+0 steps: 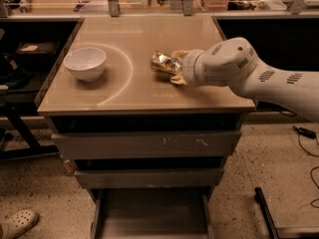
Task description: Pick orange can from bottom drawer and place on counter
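Observation:
The orange can (163, 62) lies on its side on the beige counter (134, 91), right of the middle and just outside the pale arc mark. My gripper (175, 67) reaches in from the right at counter height, and its yellowish fingers (180, 55) sit open against the can's right end. The bulky white wrist (222, 62) hides the rest of the hand. The bottom drawer (149, 215) is pulled out below the cabinet, and the part of its grey tray that shows is bare.
A white bowl (85, 62) stands on the counter's left side. Two wider grey drawers (147, 144) sit pushed in under the top. A glass-railed bench runs behind. A foot in a pale clog (17, 224) is at lower left, cables (304, 132) at right.

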Available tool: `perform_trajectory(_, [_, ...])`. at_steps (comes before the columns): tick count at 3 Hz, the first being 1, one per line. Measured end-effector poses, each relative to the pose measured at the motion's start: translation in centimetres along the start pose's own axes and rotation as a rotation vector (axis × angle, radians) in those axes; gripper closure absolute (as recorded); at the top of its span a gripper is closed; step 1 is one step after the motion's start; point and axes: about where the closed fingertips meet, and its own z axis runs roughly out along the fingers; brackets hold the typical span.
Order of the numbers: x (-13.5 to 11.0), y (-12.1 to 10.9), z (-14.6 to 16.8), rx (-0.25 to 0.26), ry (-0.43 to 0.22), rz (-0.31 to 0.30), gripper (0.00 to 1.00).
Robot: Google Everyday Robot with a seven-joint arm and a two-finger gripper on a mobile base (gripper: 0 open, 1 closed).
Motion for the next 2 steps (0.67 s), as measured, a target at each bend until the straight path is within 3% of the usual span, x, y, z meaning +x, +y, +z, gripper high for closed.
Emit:
perform_trajectory(1, [0.0, 0.0, 0.0, 0.0, 0.0, 0.0, 0.0])
perform_trajectory(2, [-0.01, 0.0, 0.0, 0.0, 0.0, 0.0, 0.0])
